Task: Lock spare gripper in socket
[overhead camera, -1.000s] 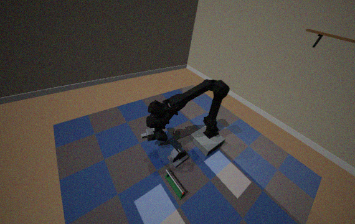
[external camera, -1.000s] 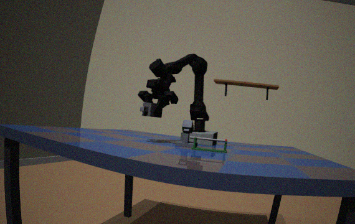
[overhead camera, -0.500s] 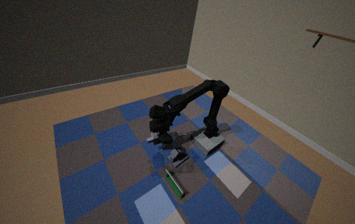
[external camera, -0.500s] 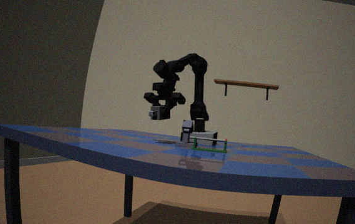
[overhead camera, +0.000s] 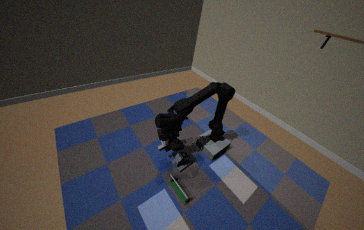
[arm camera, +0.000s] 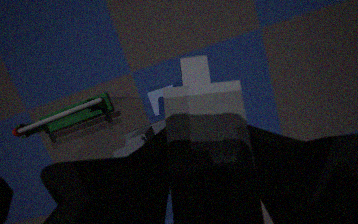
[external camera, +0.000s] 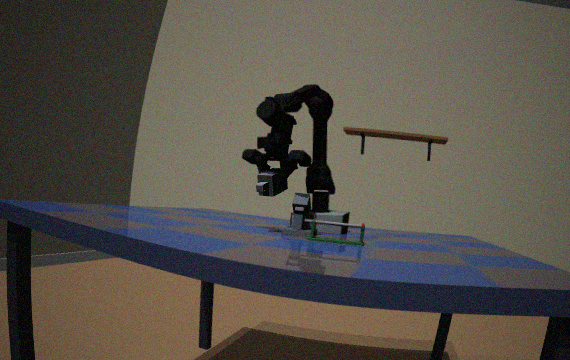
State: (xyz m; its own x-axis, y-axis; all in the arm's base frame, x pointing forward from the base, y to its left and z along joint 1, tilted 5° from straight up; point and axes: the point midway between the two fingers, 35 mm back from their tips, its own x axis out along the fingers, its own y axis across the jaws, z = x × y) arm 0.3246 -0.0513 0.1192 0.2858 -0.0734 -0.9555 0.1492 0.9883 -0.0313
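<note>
My gripper (arm camera: 198, 127) is shut on the spare gripper (external camera: 271, 183) (arm camera: 205, 102), a grey block, and holds it above the table. Its pale spigot (external camera: 262, 188) (arm camera: 195, 71) sticks out at the end away from my fingers. The mount (overhead camera: 181, 161) (external camera: 300, 212) stands on the table, lower than the held block and to its right in the exterior view; my finger partly hides it in the wrist view. The socket's inside is not visible. The lock pin (overhead camera: 179, 186) (external camera: 337, 223) (arm camera: 62, 115), a thin pale rod with a red end, lies across a green rack (overhead camera: 177, 191) (external camera: 337, 241) (arm camera: 72, 120), out of the mount.
The rack stands close to the mount, on its right in the exterior view. The arm's pale base (overhead camera: 216, 148) (external camera: 340, 222) is behind the mount. The checkered table (overhead camera: 86, 188) (external camera: 415, 270) carries them. A wooden rail (overhead camera: 354, 39) (external camera: 395, 135) is on the wall.
</note>
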